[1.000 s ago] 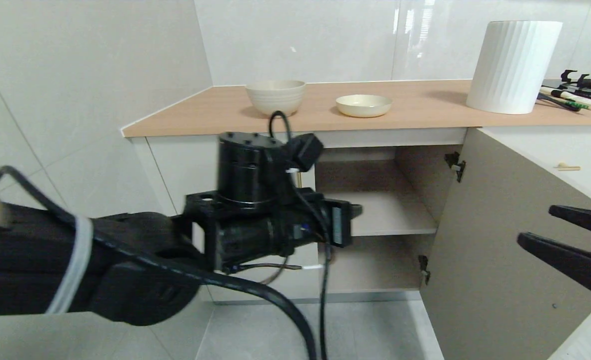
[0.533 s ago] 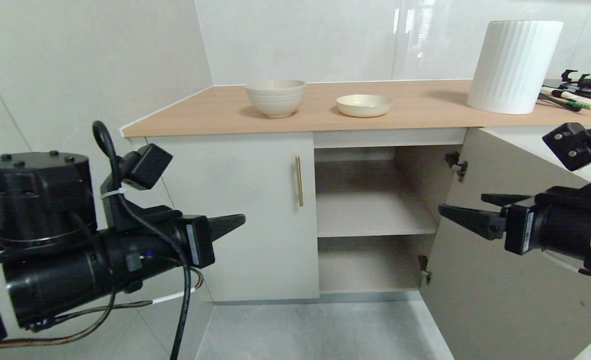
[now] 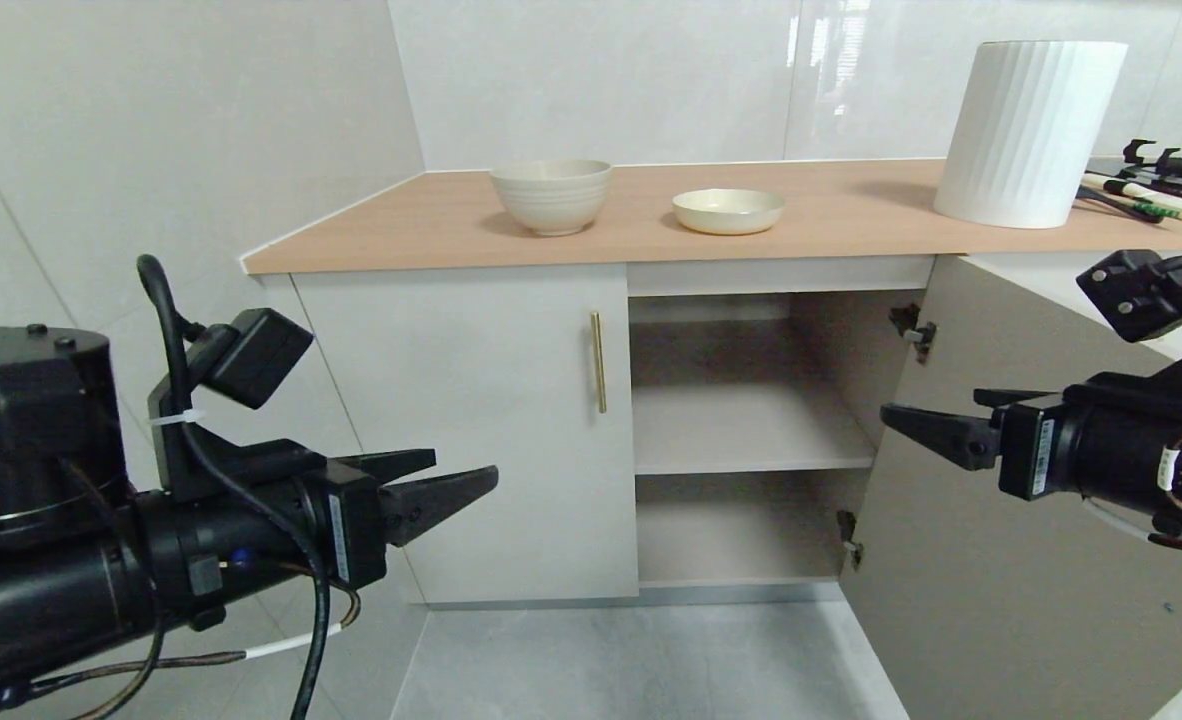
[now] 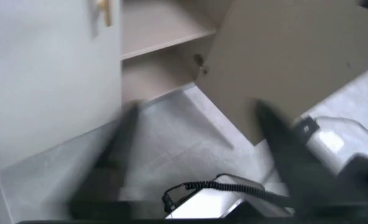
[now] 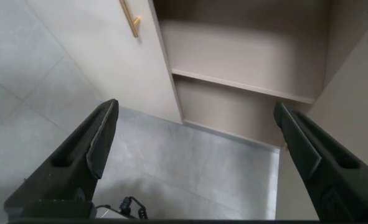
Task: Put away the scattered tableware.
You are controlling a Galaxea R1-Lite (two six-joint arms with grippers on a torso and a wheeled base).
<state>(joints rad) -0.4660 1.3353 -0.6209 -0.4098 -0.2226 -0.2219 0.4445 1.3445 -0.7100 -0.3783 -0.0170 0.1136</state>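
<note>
**Status: tableware on the table, both arms low in front of the cupboard**

1. Tableware. A ribbed beige bowl [image 3: 551,195] stands upright on the wooden table [image 3: 851,215], near its left end. A shallow cream dish [image 3: 728,211] sits to the right of the bowl. The two are apart and do not touch. Both stand above the cupboard, the bowl over the closed left door [image 3: 491,430] and the dish over the open compartment.

2. Cupboard. The right door [image 3: 1001,480] is swung wide open towards the room. Inside, one shelf [image 3: 741,430] divides the compartment into an upper and a lower space. A slim brass handle [image 3: 598,362] runs vertically along the right edge of the closed door.

3. Left gripper [image 3: 466,463]. It hangs in front of the closed left door, below table height, and points towards the cupboard. Its jaws stand wide apart and hold nothing.

4. Right gripper [image 3: 927,402]. It hangs in front of the open door at shelf height and points left towards the compartment. Its jaws are spread wide and hold nothing.

5. Other items. A tall white ribbed container [image 3: 1026,130] stands on the table well to the right of the dish. Several utensils [image 3: 1151,195] lie just beyond it at the far right edge.
</note>
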